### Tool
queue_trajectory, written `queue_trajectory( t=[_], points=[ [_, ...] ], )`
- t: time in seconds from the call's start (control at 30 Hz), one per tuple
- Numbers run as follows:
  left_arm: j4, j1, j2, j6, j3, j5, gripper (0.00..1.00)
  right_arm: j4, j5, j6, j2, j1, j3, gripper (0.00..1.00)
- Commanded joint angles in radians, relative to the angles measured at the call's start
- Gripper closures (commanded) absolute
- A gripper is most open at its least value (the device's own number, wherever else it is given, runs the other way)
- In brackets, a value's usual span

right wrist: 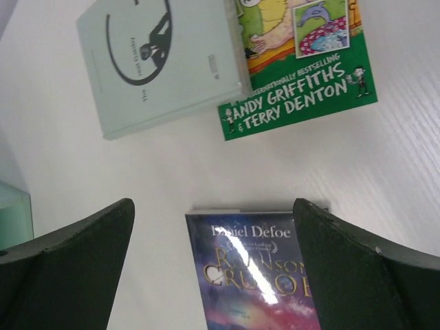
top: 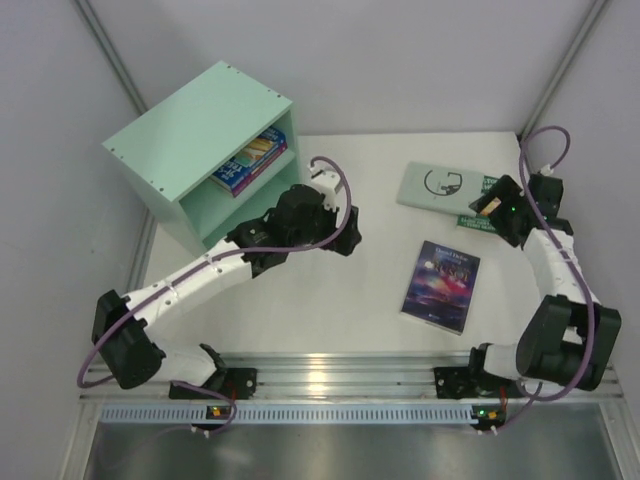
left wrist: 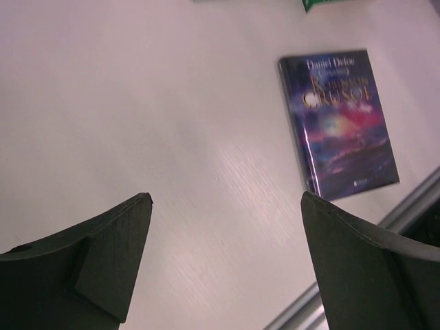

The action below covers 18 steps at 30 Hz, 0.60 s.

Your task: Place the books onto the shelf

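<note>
Right gripper (right wrist: 214, 206): spread wide, empty, above the top edge of the Robinson Crusoe paperback (right wrist: 254, 275), Griffiths-Denton book (right wrist: 302, 69) beyond. Left gripper (left wrist: 227, 199): spread wide, empty, near the shelf (top: 200, 150) holding stacked books (top: 250, 160).

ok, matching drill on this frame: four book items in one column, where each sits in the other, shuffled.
1. Robinson Crusoe book
2. green Griffiths and Denton book
3. pale mint book
4. two stacked books

A. upper compartment of the shelf
B. far part of the table, left of the right gripper in the top view
C. flat on the table, apart from other books
D. mostly hidden under the right gripper in the top view

Pairs: 1-C, 2-D, 3-B, 4-A
</note>
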Motion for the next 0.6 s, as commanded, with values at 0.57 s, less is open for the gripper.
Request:
queue_trajectory(
  t=[0.57],
  points=[
    [0.024,0.008,-0.166,-0.193,-0.204,0.075,0.07,0.742,0.056,0.631,0.299,0.190,-0.136,0.07]
  ],
)
